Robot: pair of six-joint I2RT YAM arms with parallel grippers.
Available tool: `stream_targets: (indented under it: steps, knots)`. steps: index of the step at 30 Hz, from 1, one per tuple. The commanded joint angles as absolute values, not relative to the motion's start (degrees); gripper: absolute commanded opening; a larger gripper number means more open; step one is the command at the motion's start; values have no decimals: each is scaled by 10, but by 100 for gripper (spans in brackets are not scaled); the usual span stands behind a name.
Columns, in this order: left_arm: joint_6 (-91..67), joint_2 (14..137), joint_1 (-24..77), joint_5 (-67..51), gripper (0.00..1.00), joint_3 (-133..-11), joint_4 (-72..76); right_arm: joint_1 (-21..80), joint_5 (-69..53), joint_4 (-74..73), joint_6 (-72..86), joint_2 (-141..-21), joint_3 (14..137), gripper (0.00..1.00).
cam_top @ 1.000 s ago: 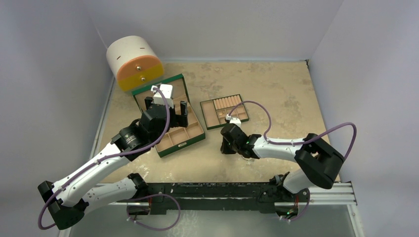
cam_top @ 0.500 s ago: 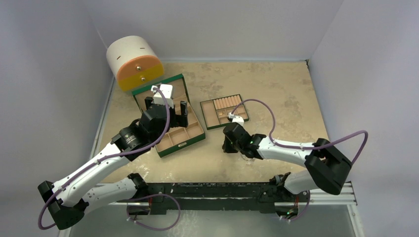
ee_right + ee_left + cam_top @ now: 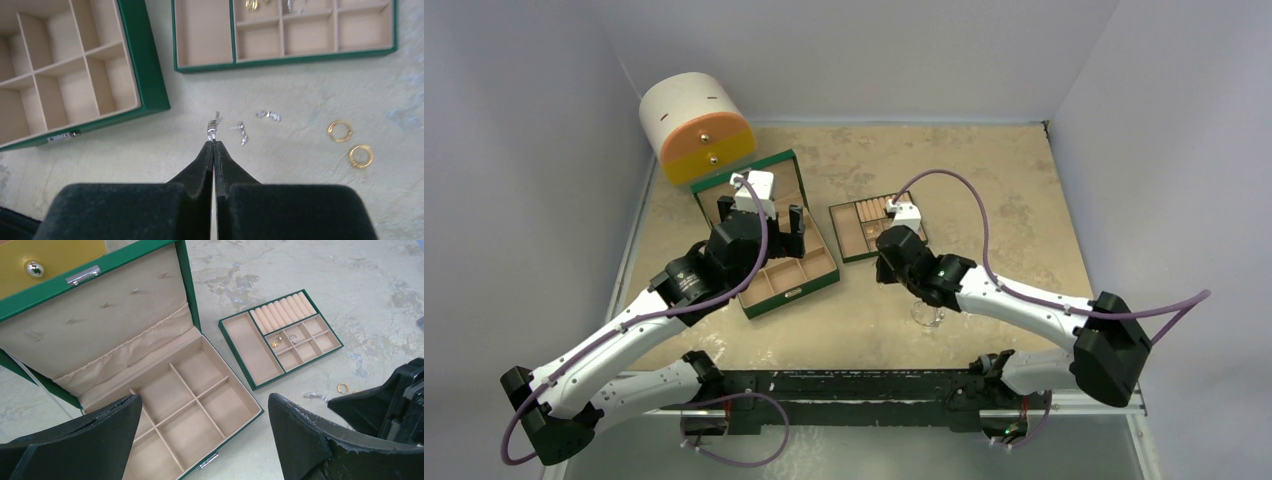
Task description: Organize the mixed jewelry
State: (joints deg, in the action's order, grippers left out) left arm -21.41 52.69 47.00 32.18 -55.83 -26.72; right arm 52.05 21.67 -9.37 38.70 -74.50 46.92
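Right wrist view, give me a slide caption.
Right gripper pinches a silver earring, two gold rings lying loose near the green tray.

Jewelry cases on a marbled counter (image 3: 994, 180)
Open green box (image 3: 796, 292) beside a green compartment tray (image 3: 852, 233); round white-and-orange drawer case (image 3: 692, 125) behind, back left.

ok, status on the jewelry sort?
Left hand open over open green box. Right hand shut on small silver earring. Two gold rings, two silver pieces loose on table. Nothing blocking green tan-lined tray.
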Motion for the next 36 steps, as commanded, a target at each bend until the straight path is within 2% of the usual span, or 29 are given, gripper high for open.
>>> stream_targets:
  steps: [1, 6, 13, 36]
  knots:
    - [-208, 521, 469, 322, 97, -584, -257, 511, 301, -113, 320, -737, 528, 0]
    - [-207, 523, 469, 323, 97, -584, -257, 475, 310, -94, 265, -742, 557, 0]
    - [-207, 526, 469, 326, 97, -584, -257, 400, 249, -55, 238, -768, 572, 0]
    - [-204, 533, 469, 332, 97, -585, -260, 328, 189, 22, 233, -937, 601, 0]
